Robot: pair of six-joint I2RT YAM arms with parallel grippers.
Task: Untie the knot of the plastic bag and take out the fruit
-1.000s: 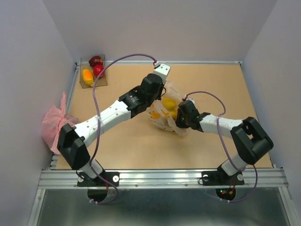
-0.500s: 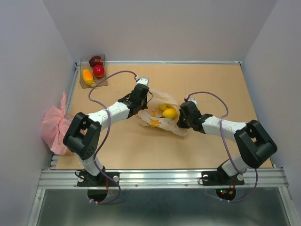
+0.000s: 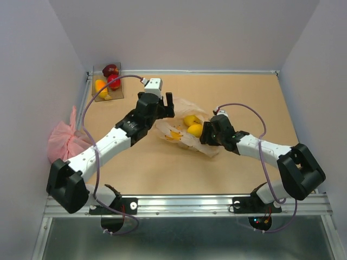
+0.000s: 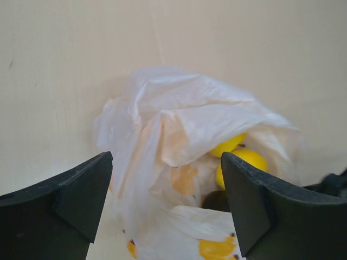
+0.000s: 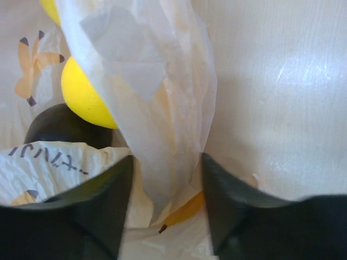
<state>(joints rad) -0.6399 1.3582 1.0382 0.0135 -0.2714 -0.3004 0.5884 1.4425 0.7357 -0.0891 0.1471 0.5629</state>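
A: Where do we have the plastic bag (image 3: 181, 132)?

B: On the desk (image 3: 249, 97), between our two tools. The left tool (image 3: 167, 105) hovers just short of its crumpled top, jaws spread wide and gripping nothing. In the wrist view the film sits ahead of the fingertips, apart from them.

A: And the right tool (image 3: 207, 134)?

B: It sits at the bag's opposite side. We see its jaws drawn partway together, with a hanging fold of the film loose between them.

A: Can we see fruit?

B: Yes. The yellow fruit (image 3: 195, 130) lie inside the bag, just beyond the right tool's fingertips and under a flap of film in front of the left tool. A dark round thing (image 5: 54, 127) rests against one of them – we cannot tell what it is.

A: Anything outside the bag?

B: The red fruit (image 3: 113, 81) and an orange-yellow fruit (image 3: 101, 86) sit in a clear box (image 3: 118, 93) well behind the left tool, at the desk's far corner.
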